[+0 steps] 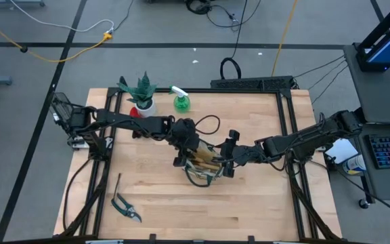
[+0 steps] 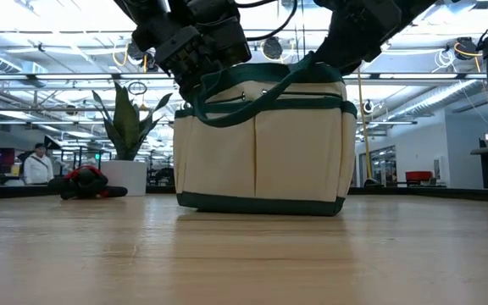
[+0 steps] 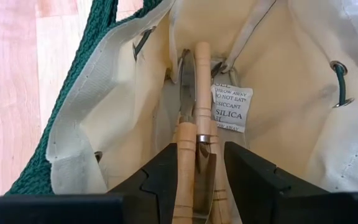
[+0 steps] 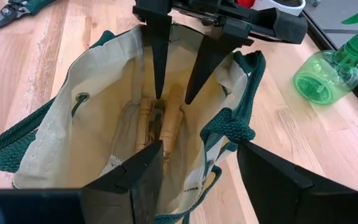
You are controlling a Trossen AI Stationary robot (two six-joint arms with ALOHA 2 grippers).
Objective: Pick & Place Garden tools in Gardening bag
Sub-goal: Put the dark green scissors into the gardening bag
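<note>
The beige gardening bag with green trim stands upright mid-table. My left gripper is open, its fingers pointing down into the bag's mouth. Right below its fingertips, three wooden-handled tools lie in the bag beside a white silica packet. My right gripper is partly open over the bag's right rim, one finger over the inside and one outside. The pruning shears and the thin tool lie near the front left. The green spray bottle and the red item are at the far side. My left gripper's fingers stand on either side of the wooden handles inside the bag; I cannot tell whether they touch them. My right gripper's fingers straddle the bag's green-trimmed rim; I cannot tell whether they touch it.
The spiky plant in its white pot stands at the far left beside the red item. A black frame rail runs along the table's far and side edges. Bare wood lies in front of the bag.
</note>
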